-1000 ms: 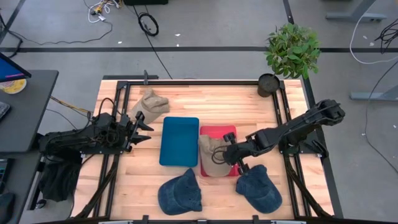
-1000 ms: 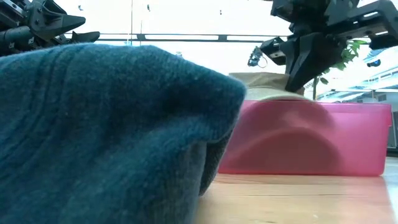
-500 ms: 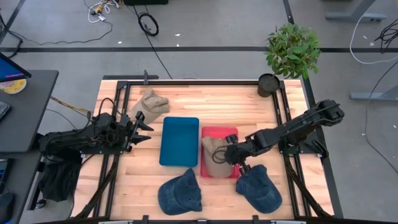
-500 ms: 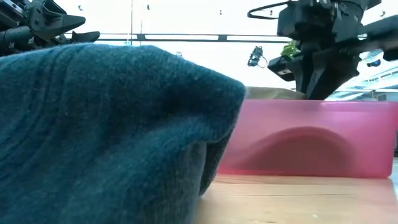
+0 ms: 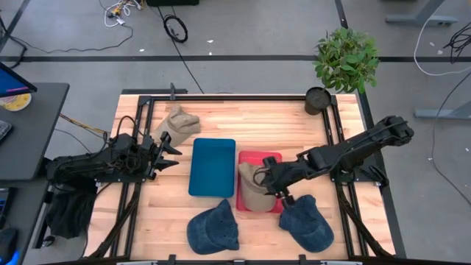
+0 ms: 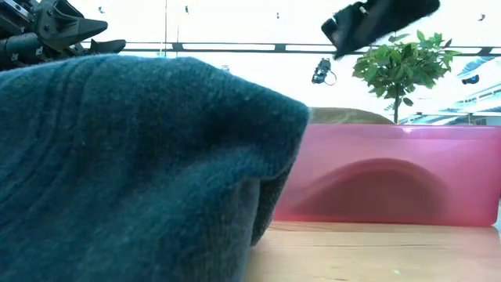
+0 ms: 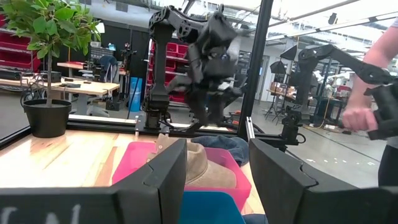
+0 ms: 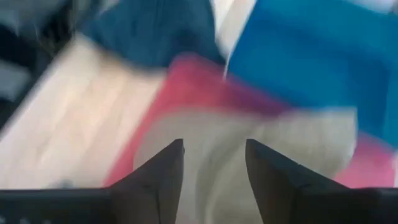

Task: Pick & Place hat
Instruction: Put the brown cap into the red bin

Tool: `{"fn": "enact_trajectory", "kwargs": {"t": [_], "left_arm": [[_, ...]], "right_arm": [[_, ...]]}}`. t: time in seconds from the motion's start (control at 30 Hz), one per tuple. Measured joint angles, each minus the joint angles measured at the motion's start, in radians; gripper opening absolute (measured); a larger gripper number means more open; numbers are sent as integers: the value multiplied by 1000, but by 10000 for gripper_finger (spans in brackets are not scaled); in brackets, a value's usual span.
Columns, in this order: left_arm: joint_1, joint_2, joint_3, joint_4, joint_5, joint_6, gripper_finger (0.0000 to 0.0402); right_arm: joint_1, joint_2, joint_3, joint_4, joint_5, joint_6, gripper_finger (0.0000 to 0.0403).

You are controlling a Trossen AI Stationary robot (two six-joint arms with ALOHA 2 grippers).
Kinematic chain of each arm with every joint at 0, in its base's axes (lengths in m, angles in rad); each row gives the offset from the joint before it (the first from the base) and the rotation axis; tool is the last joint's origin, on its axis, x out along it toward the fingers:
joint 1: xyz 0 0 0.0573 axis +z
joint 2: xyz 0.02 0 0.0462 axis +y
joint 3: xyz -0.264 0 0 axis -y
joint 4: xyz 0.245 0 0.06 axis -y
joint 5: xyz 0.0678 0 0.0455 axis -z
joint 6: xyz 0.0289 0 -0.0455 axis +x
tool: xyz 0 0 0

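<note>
A tan hat (image 5: 252,190) lies in the red tray (image 5: 257,154) at the table's middle right; its crown (image 6: 348,116) shows above the tray's rim in the low view. My right gripper (image 5: 272,184) hovers open just above the hat's right side, and the hat (image 8: 249,155) fills the gap between its fingers (image 8: 214,146) in the wrist view. My left gripper (image 5: 171,151) waits open at the table's left, left of the blue tray (image 5: 212,167). A second tan hat (image 5: 176,121) lies flat on the table at the far left.
Two dark blue hats (image 5: 213,227) (image 5: 305,222) lie at the near edge; one fills the low view's left. A potted plant (image 5: 346,59) stands at the far right corner. Bare wood lies along the far side. A person's hand (image 7: 357,118) shows beyond the table.
My right gripper has carried the tan hat a little to the right and down into the red tray. It has then opened, let go and risen clear. The hat now rests in the tray.
</note>
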Motion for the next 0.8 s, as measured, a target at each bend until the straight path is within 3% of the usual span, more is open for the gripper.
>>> {"fn": "enact_trajectory", "kwargs": {"t": [0.13, 0.27, 0.37, 0.47, 0.63, 0.8], "left_arm": [[0, 0, 0, 0, 0, 0, 177], [0, 0, 0, 1, 0, 0, 177], [0, 0, 0, 1, 0, 0, 177], [0, 0, 0, 1, 0, 0, 177], [0, 0, 0, 1, 0, 0, 177], [0, 0, 0, 1, 0, 0, 177]], "right_arm": [[-23, 49, 2, 123, -11, -14, 116], [-80, 101, 0, 144, 4, 85, 18], [-132, 127, 0, 146, 66, 185, 11], [-176, 162, 0, 158, 75, 182, 3], [-219, 280, 0, 161, -119, 104, 2], [-220, 414, 0, 121, -149, 195, 1]]}}
